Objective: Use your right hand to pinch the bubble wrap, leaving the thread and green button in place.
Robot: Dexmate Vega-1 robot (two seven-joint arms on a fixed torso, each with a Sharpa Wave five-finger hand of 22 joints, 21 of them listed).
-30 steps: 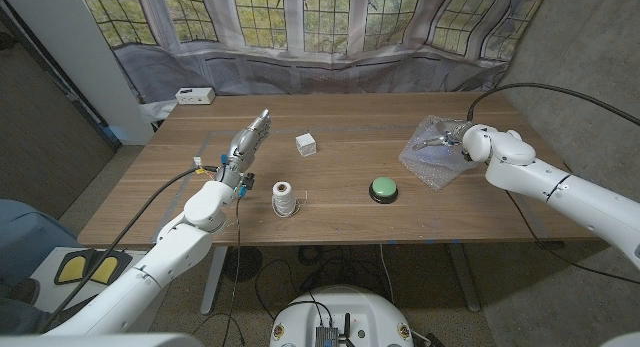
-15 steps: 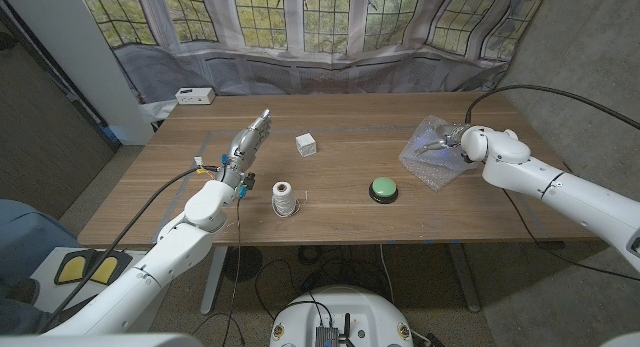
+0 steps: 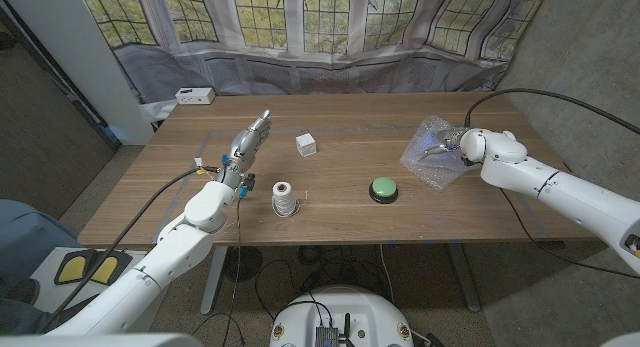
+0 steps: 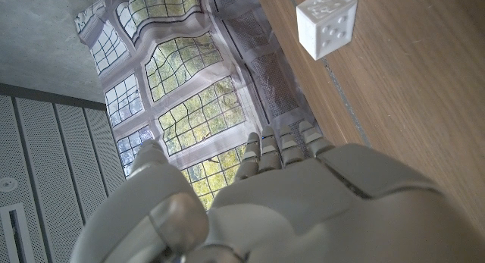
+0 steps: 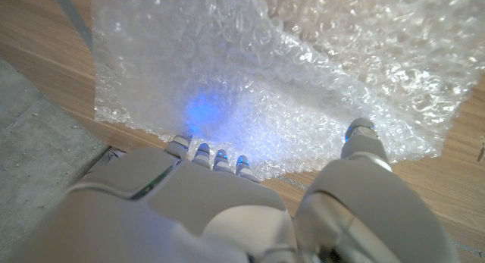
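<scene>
Now my right hand (image 3: 458, 143) sits over the wrap (image 3: 432, 152), right of the button (image 3: 383, 190), fingers (image 5: 210, 154) and thumb apart on the sheet, nothing pinched yet. Next I'd close them on a fold. The thread (image 3: 284, 198) stands left of the button.

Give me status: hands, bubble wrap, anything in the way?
Right hand on the bubble wrap, fingers at its edge, grip unconfirmed. Left hand open, idle. Green button and thread spool stand clear.
</scene>
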